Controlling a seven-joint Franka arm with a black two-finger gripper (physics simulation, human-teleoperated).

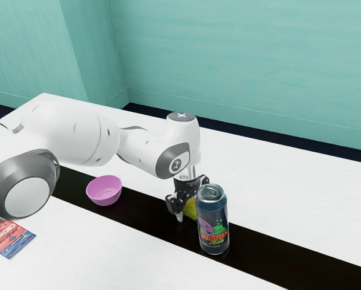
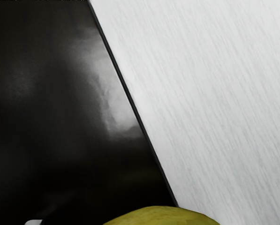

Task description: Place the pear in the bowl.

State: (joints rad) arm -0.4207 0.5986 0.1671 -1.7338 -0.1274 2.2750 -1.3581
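Blue-green walls [image 1: 240, 66] stood behind a white table [image 1: 307, 199] with a dark stripe [image 1: 144, 216]. At the lower left lay a red packet [image 1: 12, 241]. Left of the middle sat a pink bowl [image 1: 104, 193]. Near the middle, the claw [image 1: 188, 214] was spread around the yellow pear [image 1: 191, 210]. Just right stood a tall can [image 1: 213, 220].

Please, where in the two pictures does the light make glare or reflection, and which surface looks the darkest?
Wrist view: a pale, cloudy reflection on the glossy black strip, close to its border with the evenly bright white table. Exterior view: small bright highlights on the metal top of the can; the strip looks nearly black there. It is the darkest tabletop surface in both views.
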